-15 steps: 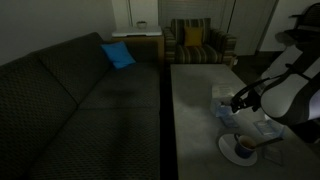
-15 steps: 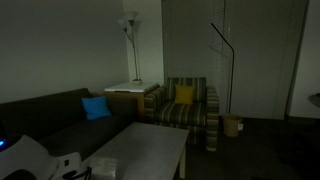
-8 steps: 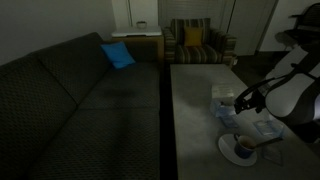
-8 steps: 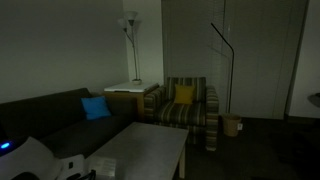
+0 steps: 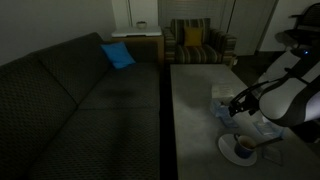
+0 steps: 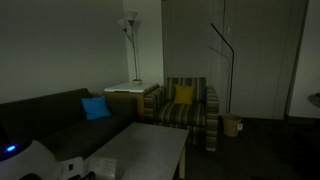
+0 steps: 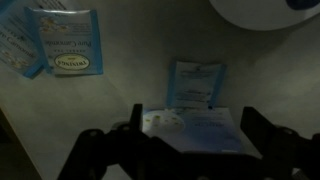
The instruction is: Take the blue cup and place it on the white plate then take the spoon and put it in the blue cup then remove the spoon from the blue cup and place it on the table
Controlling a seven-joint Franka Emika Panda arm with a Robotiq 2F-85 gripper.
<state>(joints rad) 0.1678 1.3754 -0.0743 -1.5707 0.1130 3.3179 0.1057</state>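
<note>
In an exterior view the blue cup (image 5: 243, 147) stands on the white plate (image 5: 229, 152) near the front right of the grey table (image 5: 195, 110). My gripper (image 5: 237, 103) hovers over the table just behind the plate, above pale packets. In the wrist view the gripper (image 7: 192, 118) is open, its two dark fingers wide apart on either side of a pale blue-white packet (image 7: 190, 125) lying on the table. The plate's rim (image 7: 262, 12) shows at the top right there. In the exterior view a spoon rests in the cup.
Several tea packets lie on the table (image 7: 65, 50) (image 7: 196, 82). A pale boxy object (image 5: 221, 103) sits beside the gripper. A dark sofa (image 5: 70, 100) runs along the table's left side. A striped armchair (image 5: 195, 45) stands beyond the table's far end.
My gripper has shifted slightly down over the packets. The cup and plate have not moved.
</note>
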